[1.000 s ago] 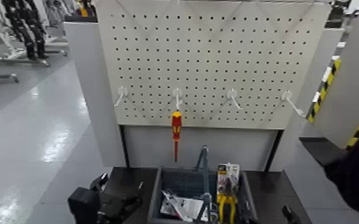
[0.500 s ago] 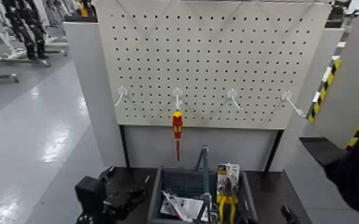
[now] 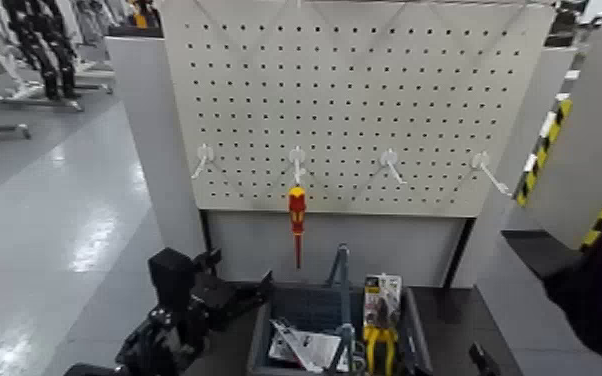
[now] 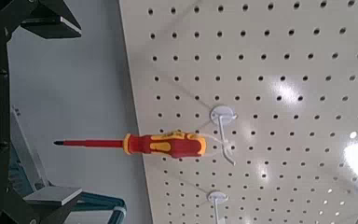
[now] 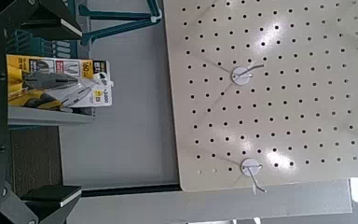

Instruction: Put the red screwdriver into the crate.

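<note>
Released and spread wide, my left gripper (image 3: 243,288) holds nothing; it sits at seven o'clock from the red screwdriver (image 3: 297,215), which hangs tip down from a pegboard (image 3: 355,110) hook (image 3: 297,160) above the crate (image 3: 265,335). The left wrist view shows the screwdriver's dark tip, beyond the open fingers; the right wrist view shows instead a carded tool (image 5: 61,82), perhaps pliers. My left arm (image 3: 160,335) reaches up from about seven o'clock in the head view. My right gripper (image 3: 483,358) waits at four o'clock, fingers apart.
</note>
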{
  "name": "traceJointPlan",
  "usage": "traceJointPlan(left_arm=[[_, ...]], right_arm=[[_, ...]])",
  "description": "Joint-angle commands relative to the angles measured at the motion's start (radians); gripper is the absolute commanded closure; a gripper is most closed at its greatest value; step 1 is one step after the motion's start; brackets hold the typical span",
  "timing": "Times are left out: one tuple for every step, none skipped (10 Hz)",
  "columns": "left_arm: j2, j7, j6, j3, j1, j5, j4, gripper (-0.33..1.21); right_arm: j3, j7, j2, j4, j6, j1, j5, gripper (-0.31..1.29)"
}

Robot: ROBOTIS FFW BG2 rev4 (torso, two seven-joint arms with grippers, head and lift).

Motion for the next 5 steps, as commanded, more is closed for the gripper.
traceJointPlan(left_arm=[[0.013, -0.063, 0.048, -0.035, -0.077, 0.022, 0.042, 0.12], [0.018, -0.08, 0.062, -0.044, -0.1, 0.023, 0.051, 0.12], [0.024, -0.111, 0.076, -0.053, -0.13, 0.029, 0.067, 0.12], [0.035, -0.128, 0.089, -0.067, -0.157, 0.031, 0.082, 0.12], [0.041, -0.141, 0.089, -0.073, -0.182, 0.043, 0.102, 0.12]], right_arm=[[0.0, 0.0, 0.0, 0.001, 0.0, -0.002, -0.002, 0.13], [0.0, 0.0, 0.0, 0.001, 0.0, -0.002, -0.002, 0.13], [0.002, 0.0, 0.0, 0.001, 0.0, -0.002, -0.002, 0.13], [0.002, 0.0, 0.0, 0.002, -0.002, -0.003, -0.002, 0.13], [0.002, 0.0, 0.0, 0.004, -0.002, -0.003, -0.003, 0.13]])
